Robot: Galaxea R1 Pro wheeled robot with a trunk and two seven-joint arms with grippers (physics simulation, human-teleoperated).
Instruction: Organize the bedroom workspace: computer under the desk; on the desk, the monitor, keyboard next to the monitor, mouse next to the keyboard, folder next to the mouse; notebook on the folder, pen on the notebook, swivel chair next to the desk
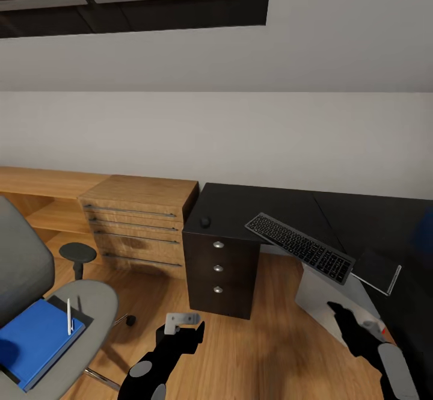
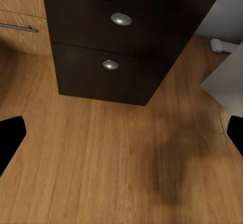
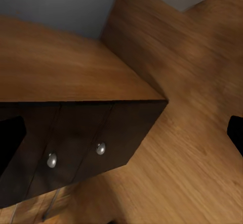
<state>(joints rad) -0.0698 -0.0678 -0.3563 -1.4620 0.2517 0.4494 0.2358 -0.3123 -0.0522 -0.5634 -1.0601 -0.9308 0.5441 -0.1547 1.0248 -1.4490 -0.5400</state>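
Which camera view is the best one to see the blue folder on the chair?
The head view: the folder lies flat on the swivel chair seat, with the pen on it. The wrist views show dark drawers and wooden floor instead.

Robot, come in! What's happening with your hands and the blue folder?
Left gripper, right gripper: open, empty. Folder on swivel chair, pen on top. Nothing blocking.

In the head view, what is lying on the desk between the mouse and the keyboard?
Nothing: in the head view the black top of the desk is bare between the mouse and the keyboard.
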